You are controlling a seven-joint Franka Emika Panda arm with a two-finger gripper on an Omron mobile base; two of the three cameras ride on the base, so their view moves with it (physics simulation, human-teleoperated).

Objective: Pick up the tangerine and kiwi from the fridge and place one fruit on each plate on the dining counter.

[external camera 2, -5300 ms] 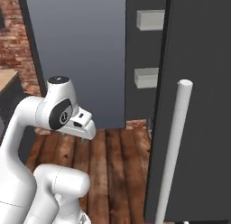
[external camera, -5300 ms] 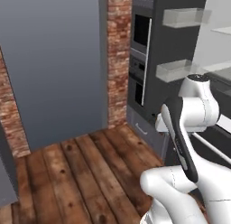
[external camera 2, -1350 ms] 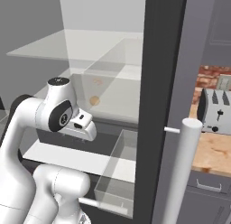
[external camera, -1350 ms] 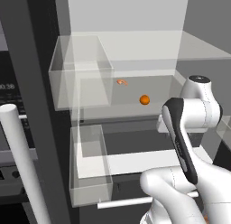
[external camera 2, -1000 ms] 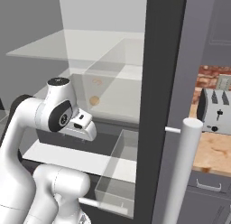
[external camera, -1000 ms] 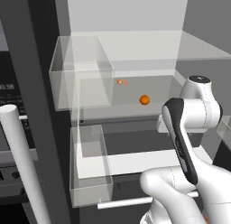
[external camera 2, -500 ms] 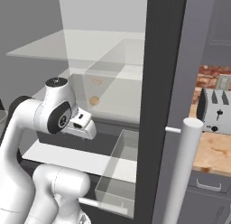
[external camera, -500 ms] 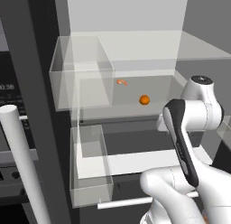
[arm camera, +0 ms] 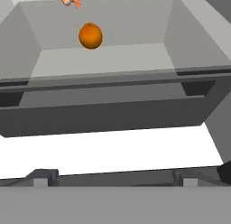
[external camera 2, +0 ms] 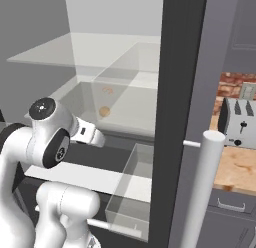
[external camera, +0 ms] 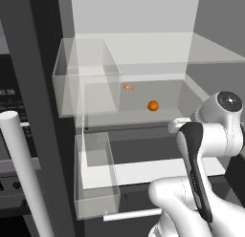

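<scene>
Slightly lower than a second ago, the arm's elbow has sunk in the left base view, while the base and the fridge [external camera: 33, 88] interior hold the same framing. Spread wide with nothing between its fingers, the end effector [arm camera: 113, 179] hangs in front of the open fridge, its two tips low in the hand view and aimed at the dark front edge of a shelf.

Beyond that edge, on the glass shelf [external camera: 143, 117], sits the tangerine [arm camera: 90, 35], well apart from the fingers and untouched. It also shows from the left base [external camera: 152, 105] and, paler through the glass, from the right base [external camera 2: 104, 111]. Just behind it lies a small orange shrimp.

Left of the fruit stands a translucent bin [external camera: 86, 78], with a second bin [external camera: 95, 178] below it. Nearer the camera rises the pale handle [external camera: 26, 174]. Past the door, a toaster [external camera 2: 239, 123] rests on a wooden countertop [external camera 2: 235, 172].
</scene>
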